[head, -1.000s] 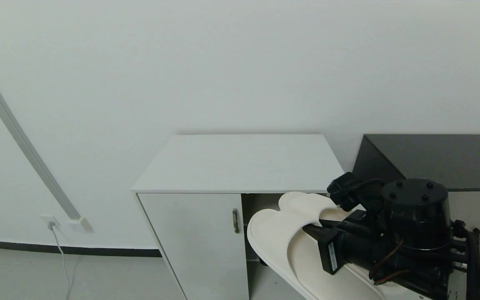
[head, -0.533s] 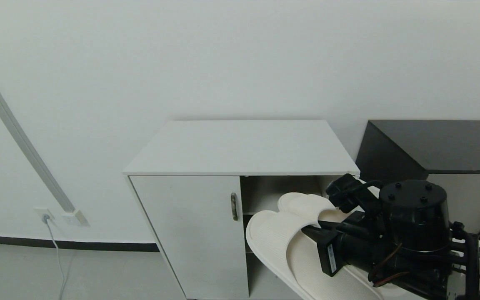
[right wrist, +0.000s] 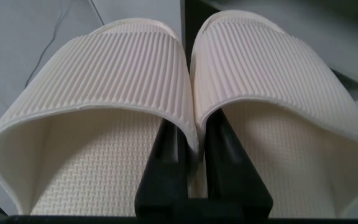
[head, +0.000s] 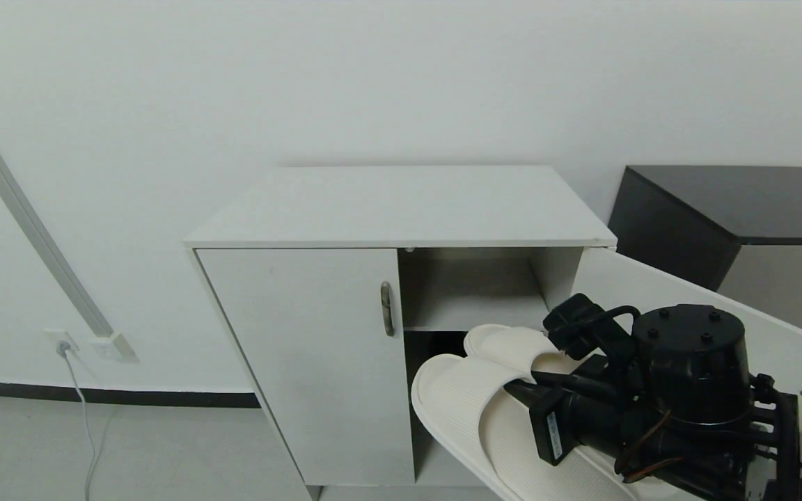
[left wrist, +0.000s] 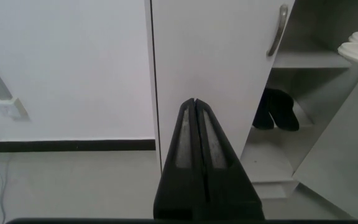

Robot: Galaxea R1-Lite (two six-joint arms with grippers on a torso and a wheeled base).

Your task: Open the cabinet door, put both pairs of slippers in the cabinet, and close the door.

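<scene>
A white cabinet (head: 401, 209) stands against the wall. Its left door (head: 303, 348) is closed and its right door (head: 686, 306) is swung open toward me. My right gripper (head: 533, 379) is shut on a pair of cream ribbed slippers (head: 470, 396), pinching their inner edges together (right wrist: 188, 134), toes toward the open compartment just below the middle shelf (head: 470, 320). A black pair of slippers (left wrist: 277, 111) stands inside on the lower level. My left gripper (left wrist: 195, 106) is shut and empty, low down, facing the closed door near its handle (left wrist: 281, 28).
A dark cabinet (head: 735, 202) stands right of the white one, behind the open door. On the wall at left are a slanted cable duct (head: 25, 223) and a socket with a hanging cord (head: 61, 344). Bare grey floor (head: 129, 452) lies left of the cabinet.
The head camera has moved, so the cabinet sits higher in the picture, and its shelf and open right door have come into view. The right gripper still holds the cream slippers.
</scene>
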